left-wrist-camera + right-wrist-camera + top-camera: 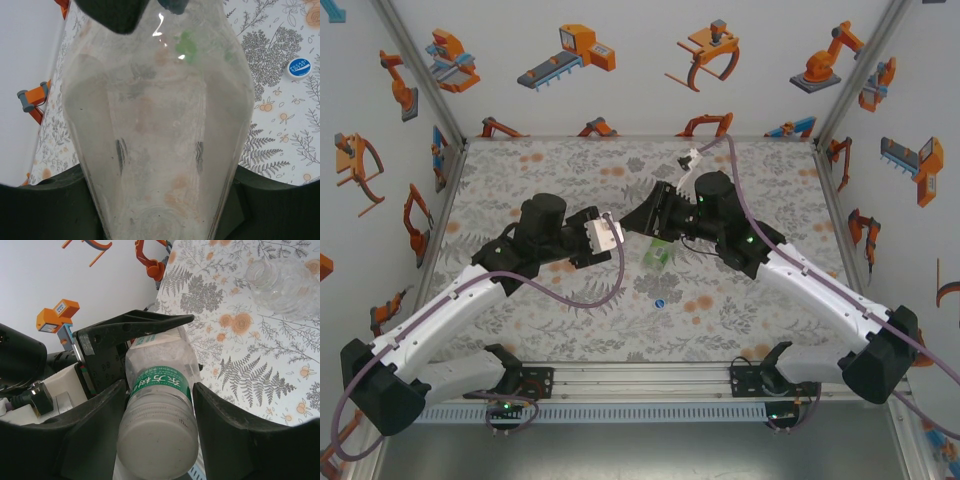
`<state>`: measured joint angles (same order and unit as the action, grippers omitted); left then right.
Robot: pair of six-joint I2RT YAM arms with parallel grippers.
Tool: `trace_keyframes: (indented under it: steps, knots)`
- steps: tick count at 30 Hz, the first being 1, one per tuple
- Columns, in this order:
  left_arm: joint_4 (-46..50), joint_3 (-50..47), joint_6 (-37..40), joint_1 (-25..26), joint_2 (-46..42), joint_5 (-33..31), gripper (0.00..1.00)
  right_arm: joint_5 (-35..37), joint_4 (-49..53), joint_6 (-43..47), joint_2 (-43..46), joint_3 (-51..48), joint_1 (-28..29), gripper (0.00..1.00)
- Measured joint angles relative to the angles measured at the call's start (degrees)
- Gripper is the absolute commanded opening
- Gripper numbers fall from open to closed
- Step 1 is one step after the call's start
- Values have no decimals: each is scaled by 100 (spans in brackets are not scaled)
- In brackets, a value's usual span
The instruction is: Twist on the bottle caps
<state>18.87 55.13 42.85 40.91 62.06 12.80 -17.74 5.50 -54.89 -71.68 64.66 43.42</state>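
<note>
Clear bottle (160,360) bears green label, pale cap (157,437).

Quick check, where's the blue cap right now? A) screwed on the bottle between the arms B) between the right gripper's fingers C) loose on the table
C: the blue cap lies loose on the table with nothing touching it, while the right gripper flanks a pale cap.

My table (540,170) carries a grey floral-print cover. Lying directly on it:
- one blue cap (661,303), flat, toward the near edge;
- one green bottle (655,255), mid-table;
- one colourless bottle (285,282), on its side, neck uncapped.
</note>
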Motion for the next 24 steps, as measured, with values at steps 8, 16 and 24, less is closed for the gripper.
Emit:
trace_keyframes:
  steps: [8, 16, 24]
  knots:
    - [2, 0, 0, 0, 0, -87, 3, -107, 9, -7, -101, 0, 0, 51]
    - [66, 0, -2, -7, 0, -184, 24, -107, 17, -22, -129, 2, -2, 40]
    - [24, -2, -37, -7, -11, -131, 54, -42, 221, 81, -127, 131, 0, 31]
